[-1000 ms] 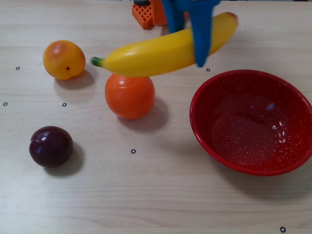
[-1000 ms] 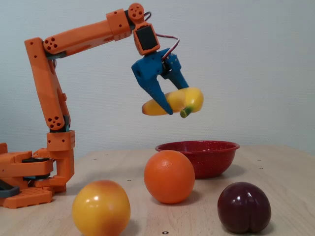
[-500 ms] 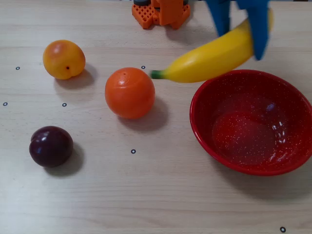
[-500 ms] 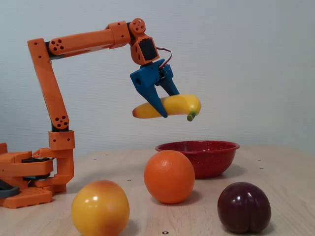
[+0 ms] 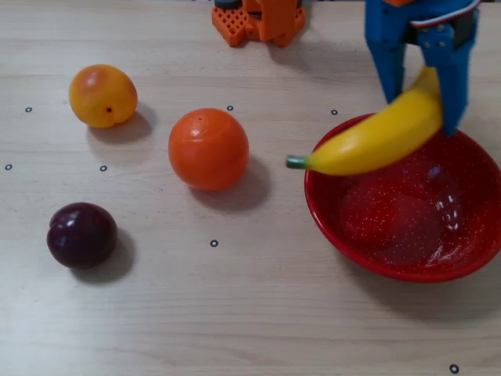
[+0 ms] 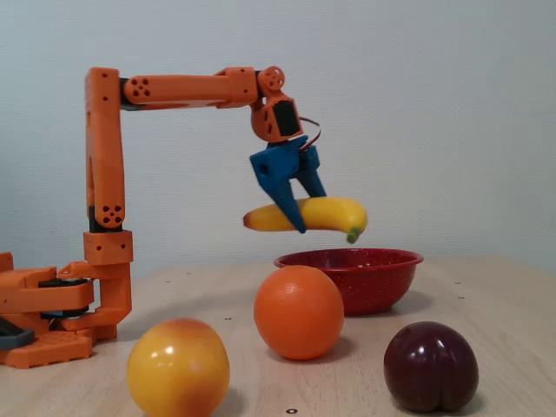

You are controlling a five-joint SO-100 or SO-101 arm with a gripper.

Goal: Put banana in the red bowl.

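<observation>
Overhead view: my blue two-finger claw (image 5: 423, 98) grips the long glossy yellow plastic banana (image 5: 376, 139) near its upper end, so the green tip pokes out left past the rim of the wide shallow red speckled bowl (image 5: 344, 231). Fixed view — banana (image 6: 323, 213) hangs roughly level, clear above the bowl (image 6: 347, 261), not touching; I'd say it's held high to clear the rim. Release not yet done. Smooth round orange fruit (image 5: 208, 149), yellow-orange fruit (image 5: 102, 95) and dark purple plum (image 5: 81, 234) sit apart on the pale wood surface (image 5: 235, 313).
</observation>
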